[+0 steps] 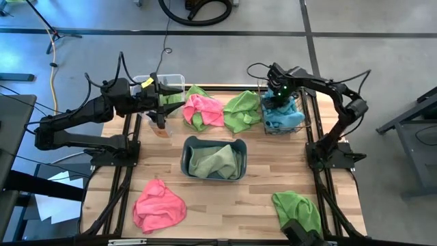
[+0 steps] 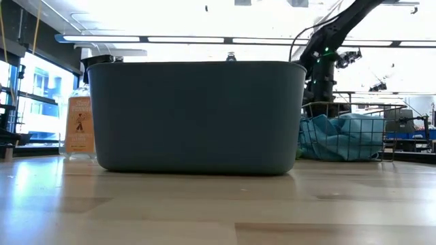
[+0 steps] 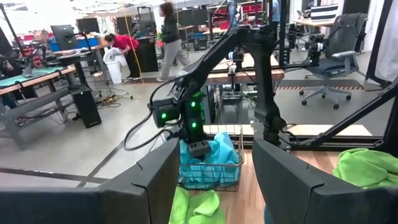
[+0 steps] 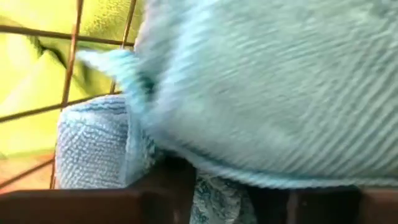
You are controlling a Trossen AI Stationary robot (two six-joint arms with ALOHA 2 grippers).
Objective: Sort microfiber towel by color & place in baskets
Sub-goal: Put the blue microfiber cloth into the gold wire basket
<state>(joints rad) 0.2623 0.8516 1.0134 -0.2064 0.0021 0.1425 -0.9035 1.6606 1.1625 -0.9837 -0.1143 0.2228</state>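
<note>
Because these towels look soft, light and limp, a pinch on a raised fold should do. The right gripper, upper right, hangs over blue towels in the wire basket; its fingers are part open. The left gripper, upper left, stands open.

Three baskets on the wooden table. Grey-blue plastic tub at the table's middle, upright, a green towel crumpled inside. Dark wire-mesh basket at the far right, heaped with blue towels. Clear plastic bin at the far left edge. Loose between bin and wire basket: a pink towel overlapping a green one, another green towel touching the wire basket's side. Near the front edge, well apart: a pink towel left, a green towel right.
</note>
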